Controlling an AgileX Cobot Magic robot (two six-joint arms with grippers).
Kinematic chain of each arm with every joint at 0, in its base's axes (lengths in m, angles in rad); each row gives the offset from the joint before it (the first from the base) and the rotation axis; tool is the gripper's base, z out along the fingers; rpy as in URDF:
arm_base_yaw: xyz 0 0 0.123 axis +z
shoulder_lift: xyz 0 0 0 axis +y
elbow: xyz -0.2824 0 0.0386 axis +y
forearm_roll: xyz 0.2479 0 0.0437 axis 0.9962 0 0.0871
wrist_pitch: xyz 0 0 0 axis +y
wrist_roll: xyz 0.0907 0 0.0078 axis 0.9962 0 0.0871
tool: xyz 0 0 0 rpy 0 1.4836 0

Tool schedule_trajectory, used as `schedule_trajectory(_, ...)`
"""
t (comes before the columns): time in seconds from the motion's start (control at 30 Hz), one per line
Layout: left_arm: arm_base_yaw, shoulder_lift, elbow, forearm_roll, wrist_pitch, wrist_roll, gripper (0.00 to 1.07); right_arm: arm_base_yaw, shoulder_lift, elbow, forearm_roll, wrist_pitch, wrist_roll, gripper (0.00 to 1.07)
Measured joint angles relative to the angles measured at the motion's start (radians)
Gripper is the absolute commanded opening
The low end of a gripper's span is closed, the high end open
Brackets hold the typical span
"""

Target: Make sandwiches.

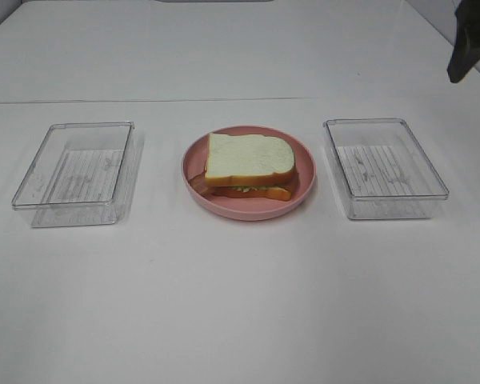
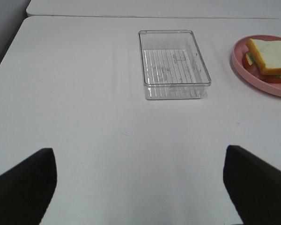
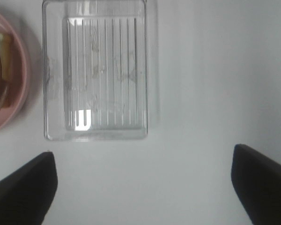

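Since the sandwich (image 1: 249,166) already sits stacked on the pink plate (image 1: 304,192) between the two clear trays, the task looks essentially finished, and the step in hand is probably to clear away cleanly. Both the left gripper (image 2: 139,187) and right gripper (image 3: 144,187) stand wide open, holding nothing. Keep them high and well apart from the left tray (image 1: 32,196) and right tray (image 1: 436,192), so nothing nudges the top bread slice (image 1: 248,156).
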Motion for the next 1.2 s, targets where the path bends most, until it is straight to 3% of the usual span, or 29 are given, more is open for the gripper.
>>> schedule_trajectory(0.1,0.0,0.0,0.0,0.0,0.0,0.0,0.9,0.0,-0.205,0.214,0.001,-0.032,-0.001,0.9)
schedule_trajectory(0.13,0.0,0.0,0.0,0.0,0.0,0.0,0.9,0.0,-0.205,0.214,0.001,-0.032,-0.001,0.9)
schedule_trajectory(0.2,0.0,0.0,0.0,0.0,0.0,0.0,0.9,0.0,-0.469,0.422,0.002,-0.042,0.0,0.9)
schedule_trajectory(0.3,0.0,0.0,0.0,0.0,0.0,0.0,0.9,0.0,-0.523,0.46,0.003,-0.044,0.001,0.9)
schedule_trajectory(0.33,0.0,0.0,0.0,0.0,0.0,0.0,0.9,0.0,-0.646,0.547,0.003,-0.053,0.002,0.9)
schedule_trajectory(0.4,0.0,0.0,0.0,0.0,0.0,0.0,0.9,0.0,-0.714,0.585,0.003,-0.062,0.003,0.9)
schedule_trajectory(0.47,0.0,0.0,0.0,0.0,0.0,0.0,0.9,0.0,-0.896,0.679,0.003,-0.08,0.005,0.9)
schedule_trajectory(0.5,0.0,0.0,0.0,0.0,0.0,0.0,0.9,0.0,-0.896,0.679,0.003,-0.08,0.005,0.9)
schedule_trajectory(0.57,0.0,0.0,0.0,-0.001,0.0,0.0,0.9,0.0,-1.107,0.784,0.003,-0.083,0.01,0.9)
schedule_trajectory(0.77,0.0,0.0,0.0,-0.008,0.0,0.0,0.9,0.0,-1.344,0.878,0.004,-0.039,0.028,0.9)
schedule_trajectory(1.2,0.0,0.0,0.0,-0.019,0.0,0.0,0.9,0.0,-1.578,0.933,0.004,-0.009,0.028,0.89)
